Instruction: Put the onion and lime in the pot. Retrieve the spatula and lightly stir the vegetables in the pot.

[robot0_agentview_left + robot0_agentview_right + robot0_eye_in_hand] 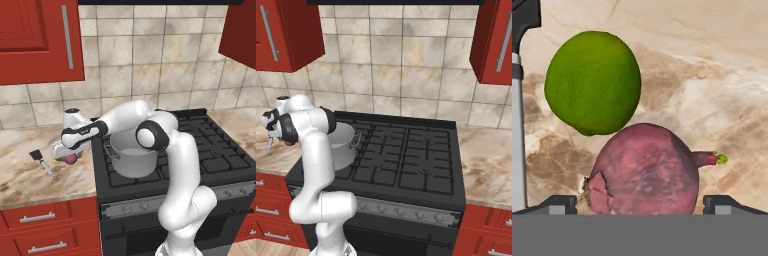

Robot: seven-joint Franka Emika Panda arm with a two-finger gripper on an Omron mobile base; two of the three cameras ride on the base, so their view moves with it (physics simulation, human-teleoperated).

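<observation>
Your gripper [640, 202], jaws apart, straddles a round, papery purple onion [644, 170] touching a smooth, dimpled lime [592, 82] on the marbled counter [712, 75].

No text, label, brand, number or sign can be read anywhere.

Looking forward and down from behind-left and behind-right at one black gas stove [200, 150], plus close hand-mounted view onto mottled beige stone counter [712, 75].

Onion [644, 170] reddish-purple – lime [592, 82] bright green – counter [712, 100] beige-marbled.
</observation>
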